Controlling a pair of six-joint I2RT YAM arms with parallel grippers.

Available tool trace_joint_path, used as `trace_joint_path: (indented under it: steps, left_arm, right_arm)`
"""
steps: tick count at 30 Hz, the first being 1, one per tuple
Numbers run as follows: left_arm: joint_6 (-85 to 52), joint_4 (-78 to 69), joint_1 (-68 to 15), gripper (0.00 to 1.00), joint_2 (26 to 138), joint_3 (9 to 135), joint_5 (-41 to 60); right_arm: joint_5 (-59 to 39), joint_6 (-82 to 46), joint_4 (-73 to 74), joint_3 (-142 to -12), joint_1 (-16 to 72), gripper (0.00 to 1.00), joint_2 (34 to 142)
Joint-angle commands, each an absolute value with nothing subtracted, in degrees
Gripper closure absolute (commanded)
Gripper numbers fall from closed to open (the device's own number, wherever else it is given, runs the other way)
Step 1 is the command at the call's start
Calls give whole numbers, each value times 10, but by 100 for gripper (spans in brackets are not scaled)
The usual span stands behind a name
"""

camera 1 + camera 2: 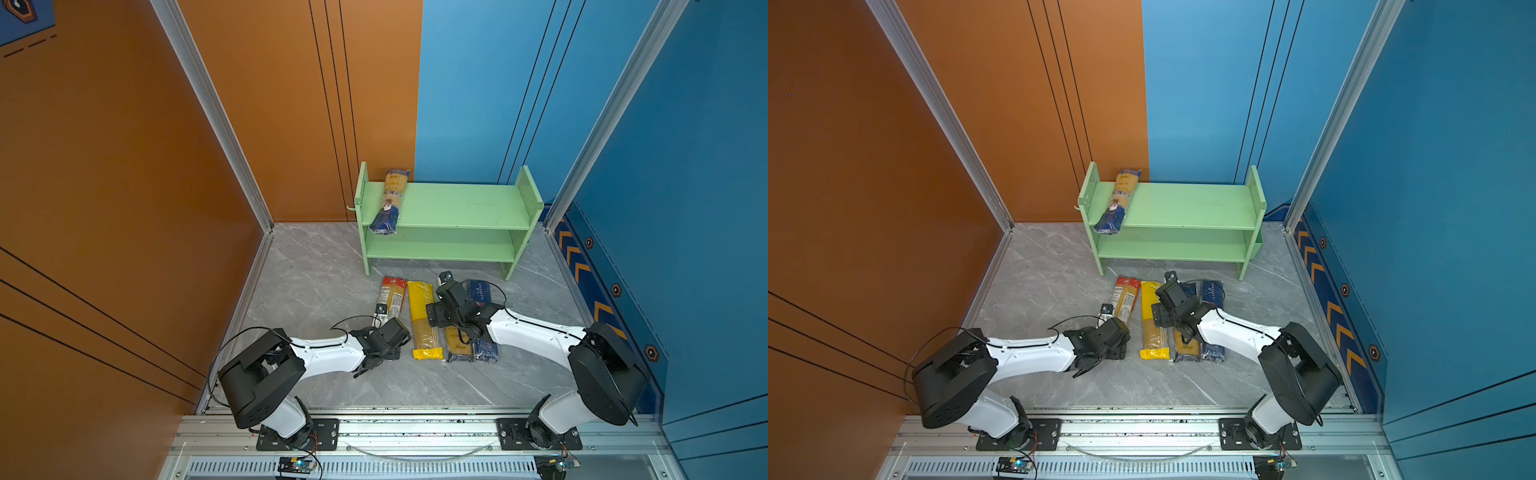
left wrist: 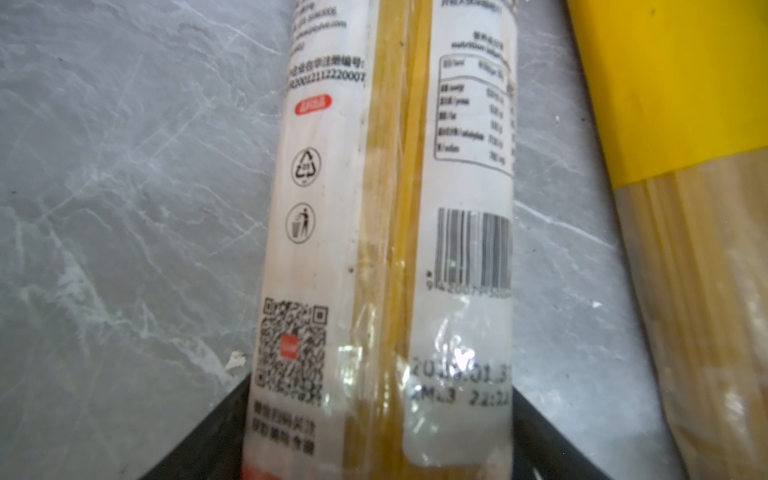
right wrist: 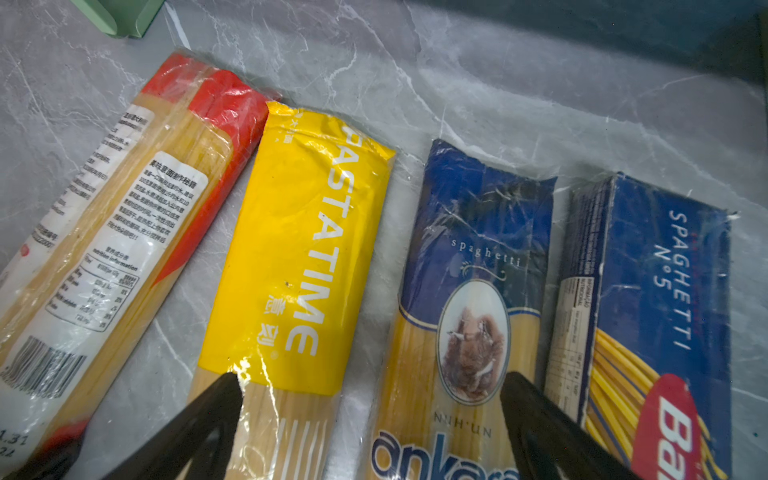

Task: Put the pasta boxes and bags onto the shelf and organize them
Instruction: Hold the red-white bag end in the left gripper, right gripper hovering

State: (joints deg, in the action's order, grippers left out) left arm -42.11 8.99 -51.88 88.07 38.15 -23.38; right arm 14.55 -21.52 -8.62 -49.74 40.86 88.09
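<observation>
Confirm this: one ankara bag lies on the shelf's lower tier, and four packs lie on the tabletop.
Wrong tier: the ankara bag lies on the top tier of the shelf, as both top views show. Four packs do lie on the tabletop.

We get both top views from high above the arm bases, tilted down at the shelf [image 1: 449, 206], sharing the whole counter [image 1: 316, 282]. Left wrist: tight on the red-ended bag [image 2: 386, 249]. Right wrist: low, facing shelfward over the yellow bag [image 3: 299, 249].
</observation>
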Motion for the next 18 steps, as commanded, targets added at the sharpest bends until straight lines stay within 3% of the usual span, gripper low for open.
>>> trace_joint_path:
  steps: [1, 18]
  left_arm:
    - [-437, 125, -525, 21, 902, 357, -203]
    - [-436, 120, -526, 52, 904, 356, -201]
  right_arm:
    - [140, -226, -81, -489, 406, 5, 877]
    - [142, -227, -81, -487, 406, 5, 876]
